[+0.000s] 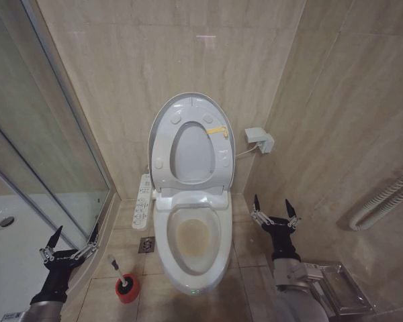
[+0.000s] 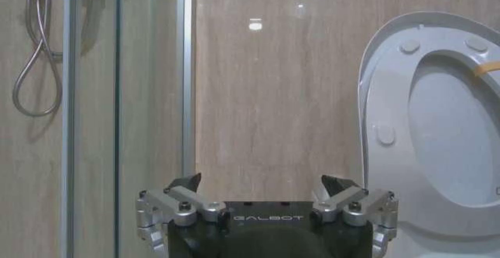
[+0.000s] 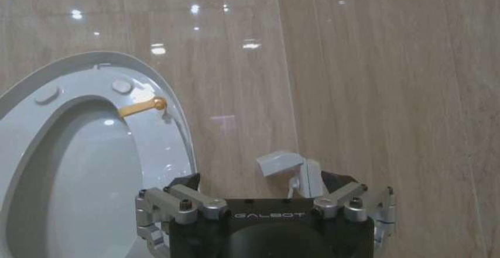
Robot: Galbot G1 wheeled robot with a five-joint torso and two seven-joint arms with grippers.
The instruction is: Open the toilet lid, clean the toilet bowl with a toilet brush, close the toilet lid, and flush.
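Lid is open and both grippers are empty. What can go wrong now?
The toilet brush stands tilted in its red holder on the floor near the open left gripper; a poor grasp may tip it. The raised toilet lid could fall. The open right gripper hovers near the bowl.

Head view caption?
Toilet lid raised, brush in holder; left gripper and right gripper open.
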